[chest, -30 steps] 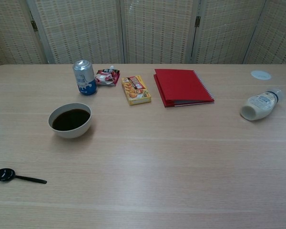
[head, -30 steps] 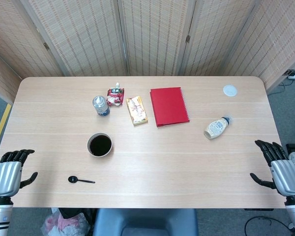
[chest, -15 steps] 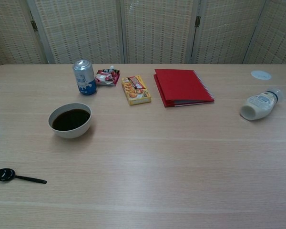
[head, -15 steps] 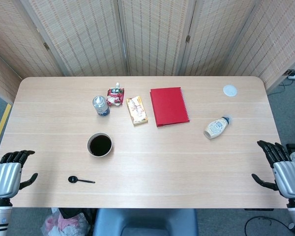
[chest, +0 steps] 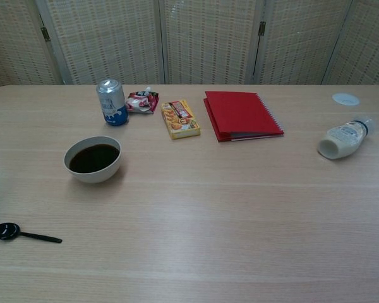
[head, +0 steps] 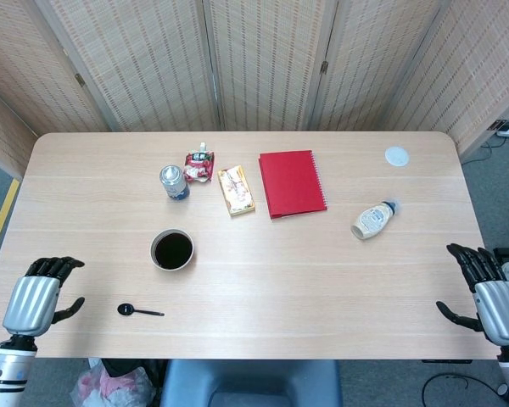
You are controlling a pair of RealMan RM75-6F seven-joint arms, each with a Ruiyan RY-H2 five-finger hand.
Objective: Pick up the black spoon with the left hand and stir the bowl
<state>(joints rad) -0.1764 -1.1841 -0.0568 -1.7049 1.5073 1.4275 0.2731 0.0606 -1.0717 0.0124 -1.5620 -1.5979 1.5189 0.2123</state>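
Head view first: the left hand, metal-backed with dark fingers spread and holding nothing, has come in from the worktop's near-left corner and now sits over the edge of the pale wooden worktop, closer to the small black plastic spoon than it was a second ago. That spoon lies flat just on the near side of the white bowl of dark liquid, its scoop pointing toward the left hand, handle pointing away. Beyond the bowl stand a blue-and-silver can, a red snack pouch, a yellow box and a red spiral notebook. The right hand, also spread and empty, has drifted slightly back, well away from the bowl.

Chest view next: neither hand shows. The spoon is unmoved, near-left of the bowl, clear of it.

The reach has only begun; the left hand is not yet touching the spoon, so grasping and stirring both remain.
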